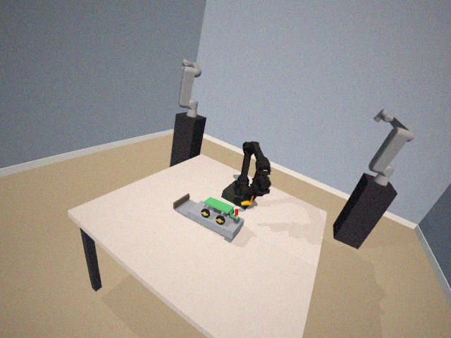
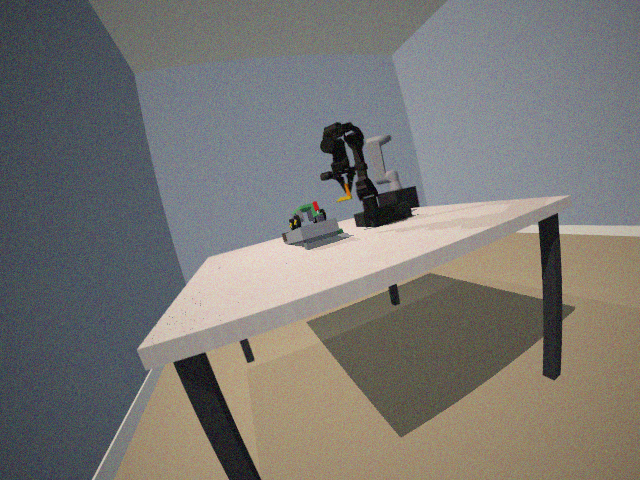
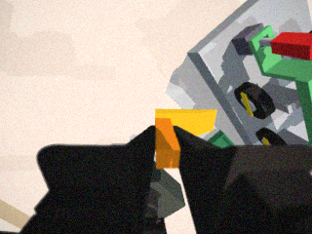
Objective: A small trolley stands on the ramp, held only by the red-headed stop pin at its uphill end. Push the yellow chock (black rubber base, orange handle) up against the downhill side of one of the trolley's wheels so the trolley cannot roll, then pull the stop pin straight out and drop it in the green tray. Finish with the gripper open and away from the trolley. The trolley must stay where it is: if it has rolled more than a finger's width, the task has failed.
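Note:
My gripper (image 1: 252, 196) (image 2: 347, 185) (image 3: 163, 130) is shut on the orange handle of the yellow chock (image 1: 246, 203) (image 2: 343, 198) (image 3: 192, 119). It holds the chock in the air beside the ramp (image 1: 230, 232) (image 2: 316, 230), near the arm's base. The chock's black rubber underside is not visible. The trolley (image 1: 218, 205) (image 3: 292, 68), green with black and yellow wheels, stands on the ramp. The red-headed stop pin (image 1: 236, 212) (image 2: 315, 206) (image 3: 292, 45) is in place at the trolley's uphill end. Part of the green tray (image 3: 222, 139) shows beside the ramp, mostly hidden behind the right finger.
A brown end board (image 1: 181, 201) stands at the ramp's low end. The arm's black base (image 2: 385, 214) is close to the ramp on the table (image 1: 145, 232). Two grey arms on dark pedestals (image 1: 187, 139) (image 1: 363, 210) stand beyond the table.

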`<state>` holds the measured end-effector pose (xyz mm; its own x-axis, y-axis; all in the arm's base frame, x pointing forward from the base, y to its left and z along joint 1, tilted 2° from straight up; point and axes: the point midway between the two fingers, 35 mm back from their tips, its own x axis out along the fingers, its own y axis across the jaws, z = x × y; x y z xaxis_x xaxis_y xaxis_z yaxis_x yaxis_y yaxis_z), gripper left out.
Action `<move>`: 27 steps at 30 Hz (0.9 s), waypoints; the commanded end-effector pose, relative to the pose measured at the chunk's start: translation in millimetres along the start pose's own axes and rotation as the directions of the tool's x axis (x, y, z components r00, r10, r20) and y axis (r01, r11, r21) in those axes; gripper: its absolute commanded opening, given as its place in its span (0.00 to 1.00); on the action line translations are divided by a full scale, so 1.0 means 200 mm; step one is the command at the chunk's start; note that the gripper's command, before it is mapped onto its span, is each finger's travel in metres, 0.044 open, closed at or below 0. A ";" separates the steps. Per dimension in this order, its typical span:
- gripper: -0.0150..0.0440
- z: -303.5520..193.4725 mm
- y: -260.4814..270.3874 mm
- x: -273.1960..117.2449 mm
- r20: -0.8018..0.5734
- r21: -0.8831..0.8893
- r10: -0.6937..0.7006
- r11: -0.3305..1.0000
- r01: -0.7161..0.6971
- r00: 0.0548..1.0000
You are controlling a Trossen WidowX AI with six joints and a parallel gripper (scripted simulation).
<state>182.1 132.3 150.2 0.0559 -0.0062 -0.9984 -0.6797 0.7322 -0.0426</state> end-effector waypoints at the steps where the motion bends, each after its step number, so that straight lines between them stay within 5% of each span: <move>1: 0.25 0.00 0.00 0.00 -0.001 0.127 0.002 0.992 -0.002 1.000; 13: 0.25 0.00 0.00 0.00 -0.001 0.517 0.002 0.856 -0.001 1.000; 27: 0.25 0.00 0.00 0.00 -0.001 0.850 0.002 0.527 0.000 1.000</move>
<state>182.0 132.3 150.2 0.0558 -0.0061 -0.9984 0.1736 0.9848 0.0036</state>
